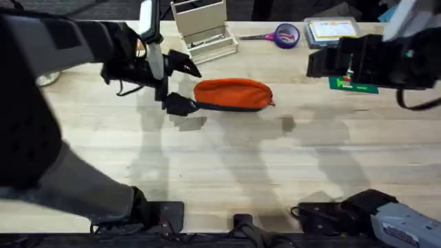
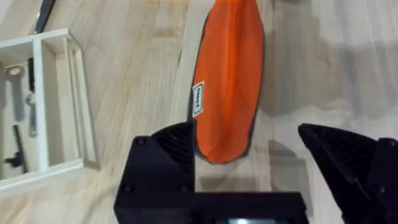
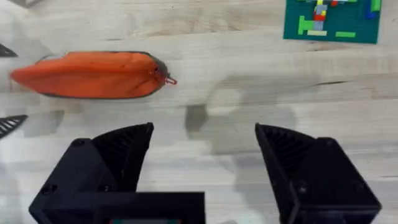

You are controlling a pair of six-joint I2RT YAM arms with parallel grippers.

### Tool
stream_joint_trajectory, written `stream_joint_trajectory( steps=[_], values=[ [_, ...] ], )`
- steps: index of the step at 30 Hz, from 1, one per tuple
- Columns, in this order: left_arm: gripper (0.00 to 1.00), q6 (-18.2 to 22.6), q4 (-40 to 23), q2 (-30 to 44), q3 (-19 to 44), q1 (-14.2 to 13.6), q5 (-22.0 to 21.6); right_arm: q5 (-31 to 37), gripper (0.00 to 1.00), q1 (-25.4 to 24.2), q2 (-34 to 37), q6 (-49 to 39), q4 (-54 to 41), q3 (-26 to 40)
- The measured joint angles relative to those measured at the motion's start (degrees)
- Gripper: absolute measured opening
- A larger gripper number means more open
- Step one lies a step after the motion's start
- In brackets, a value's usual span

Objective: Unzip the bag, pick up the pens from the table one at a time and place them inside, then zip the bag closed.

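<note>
From my seat, the soft orange fabric pouch (image 1: 232, 94) lies on the light plank table (image 1: 227, 158) at upper centre, long axis left-right. My left gripper (image 1: 178, 84), fingers apart, straddles its left end. The right gripper (image 3: 205, 165), also spread, hangs farther off at the zipper-pull end.

Pale plank tabletop (image 1: 227, 151) (soft shadows across it), dark floor beyond its far edge

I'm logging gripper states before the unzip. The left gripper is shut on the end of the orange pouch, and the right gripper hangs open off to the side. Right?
Not quite. The left gripper is open, its fingers either side of the end of the orange pouch, not shut on it; the left wrist view shows this. The right gripper does hang open off to the side.
</note>
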Motion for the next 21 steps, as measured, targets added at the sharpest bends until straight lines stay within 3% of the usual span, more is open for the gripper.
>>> stream_joint_trajectory(
  steps=[3, 8, 14, 21],
  values=[
    [0.995, -2.31, -1.92, -5.65, 0.92, 0.0, -3.1, -0.01, 0.998, 0.0, -1.67, -1.64, -0.82, 0.0],
    [0.995, -10.77, -2.45, -16.63, 2.96, 0.0, -7.83, 0.01, 0.998, 0.0, -3.87, -3.02, -2.17, 0.0],
    [0.995, -24.88, -3.75, -30.22, 3.11, 0.0, -13.92, -0.01, 0.997, 0.0, -6.7, -3.66, -4.85, 0.0],
    [0.995, -44.83, -5.28, -42.98, 3.11, 0.0, -21.64, 0.0, 0.997, 0.0, -9.48, -3.87, -5.43, 0.0]
  ],
)
